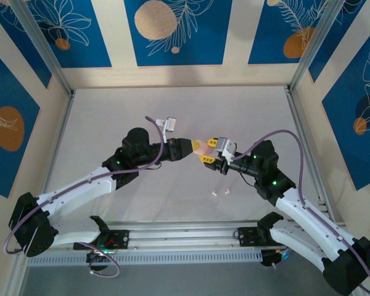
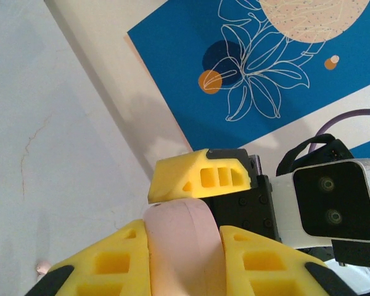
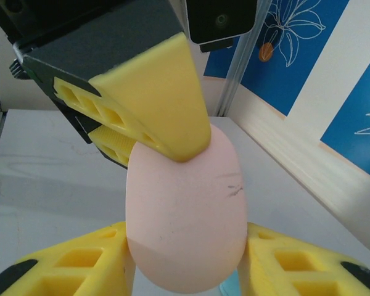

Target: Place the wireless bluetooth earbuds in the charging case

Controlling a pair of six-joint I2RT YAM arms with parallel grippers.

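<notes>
From above, the left gripper [image 1: 193, 148] pinches the pink case [image 1: 199, 146] in mid-air; two pink earbuds [image 1: 217, 193] lie on the table [image 1: 172, 111], nearer and rightward. The left wrist view shows that tight pinch. The right wrist view shows the right gripper [image 3: 186, 246] with fingers on both sides of the pink case, gripping or not I cannot tell; handing the case over to the right gripper looks next.

One pink charging case [image 1: 199, 147], dead centre over the bench [image 1: 172, 111]. Two tiny pink earbuds [image 1: 216, 193], loose at five o'clock from it.

Overhead; wrist close-ups on charging case [image 3: 185, 228]
</notes>
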